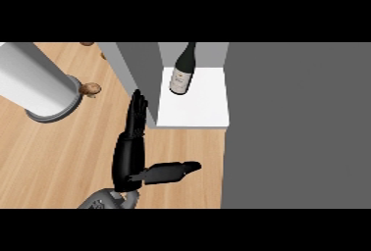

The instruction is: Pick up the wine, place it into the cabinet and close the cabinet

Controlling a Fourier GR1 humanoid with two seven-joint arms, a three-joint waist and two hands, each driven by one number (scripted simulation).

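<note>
A dark wine bottle (pixel 182 70) with a pale label stands on the white shelf (pixel 196 110) inside the cabinet at the top middle. The cabinet's grey side wall stands at the shelf's left side. My left hand (pixel 130 147) is open, its straight fingers (pixel 136 110) pointing up and lying at the side wall's front edge, its thumb stretched out to the right. The hand holds nothing and is apart from the bottle. My right hand does not show.
The cabinet's large grey open door (pixel 297 127) fills the right side. A white cylinder on a grey round base (pixel 39 86) stands at the upper left on the wooden counter (pixel 65 157), with a small brown knob-like object (pixel 91 88) beside it.
</note>
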